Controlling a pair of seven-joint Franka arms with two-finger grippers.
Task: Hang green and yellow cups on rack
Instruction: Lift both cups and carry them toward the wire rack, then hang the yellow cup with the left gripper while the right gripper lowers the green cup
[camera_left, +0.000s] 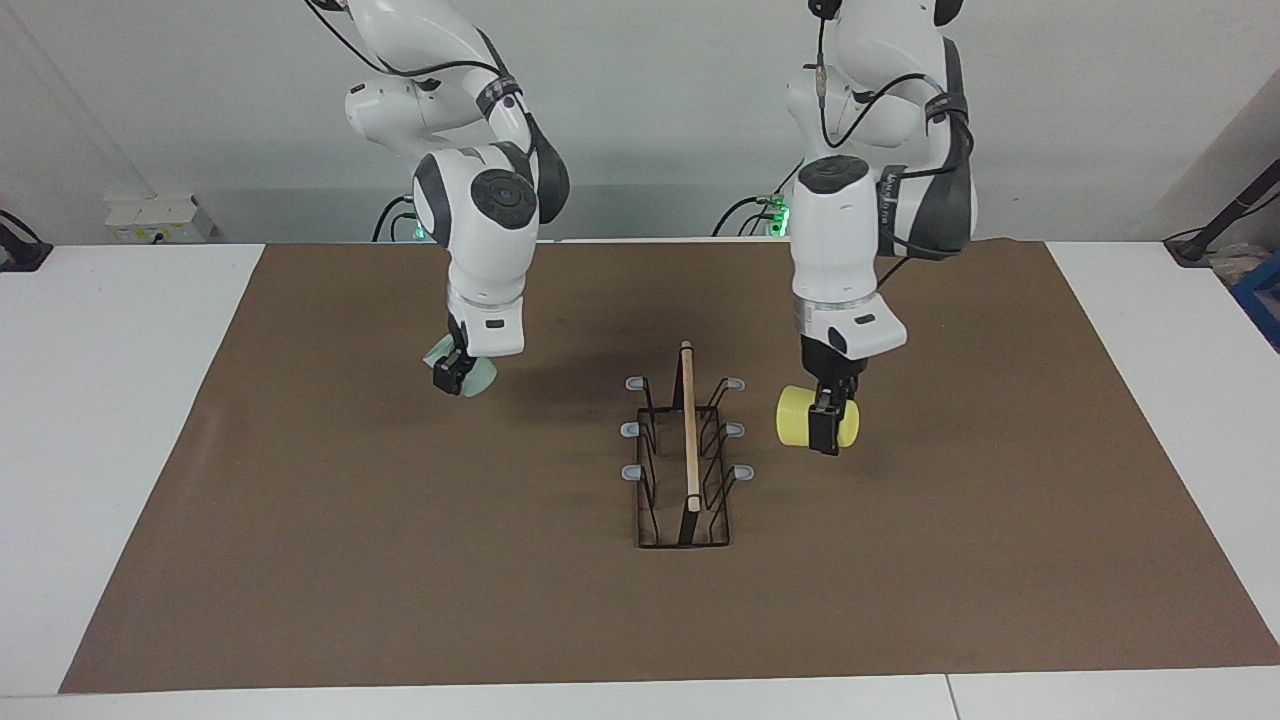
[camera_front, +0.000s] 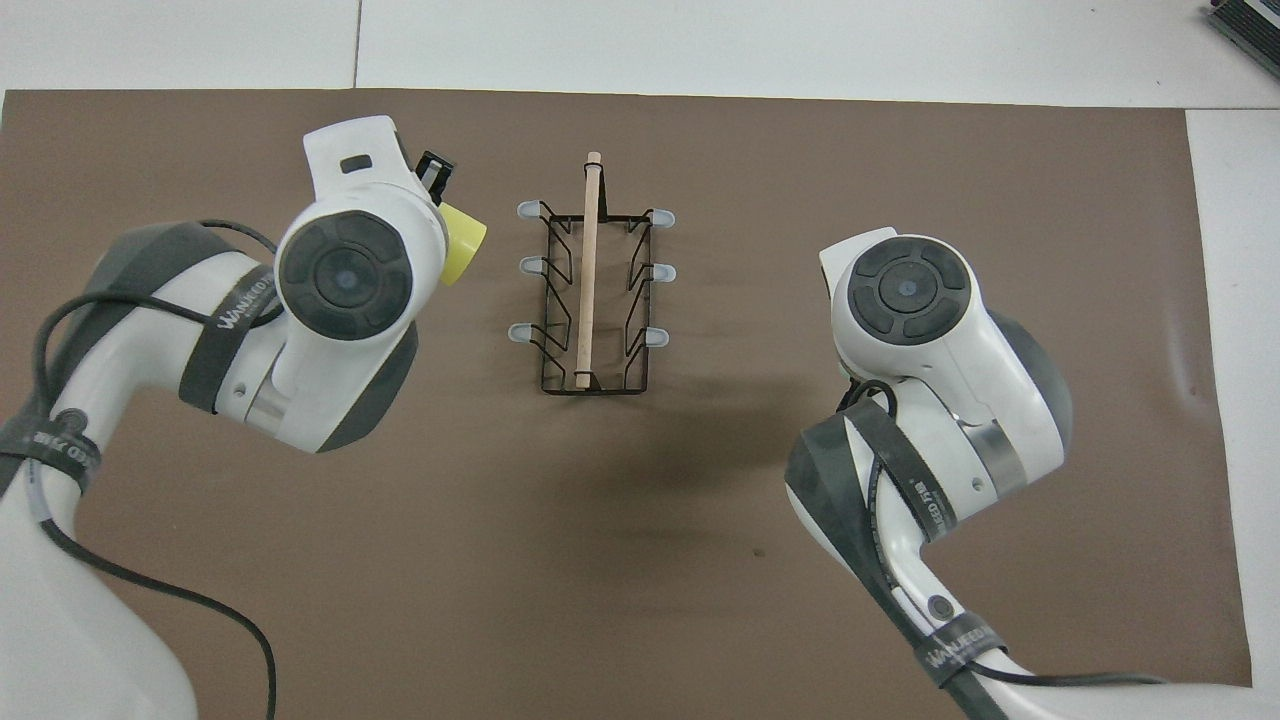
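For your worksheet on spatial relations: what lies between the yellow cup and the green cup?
The rack stands between them on the brown mat, clearest in the facing view: the yellow cup is held beside it, the green cup is held farther off.

Rack (camera_left: 686, 450) at centre; left gripper (camera_left: 824, 432) clasping yellow cup (camera_left: 797, 417) at 3 o'clock, right gripper (camera_left: 449, 373) clasping green cup (camera_left: 478, 375) at 10 o'clock.

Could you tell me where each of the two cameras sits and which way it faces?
Facing view: high across the table, facing the robots; both arms hang from the top, left gripper holding the yellow cup, right gripper the green cup.
Overhead view: above the robots' end, looking steeply down; both arms enter from the bottom.
Shared: the rack mid-table and the yellow cup.
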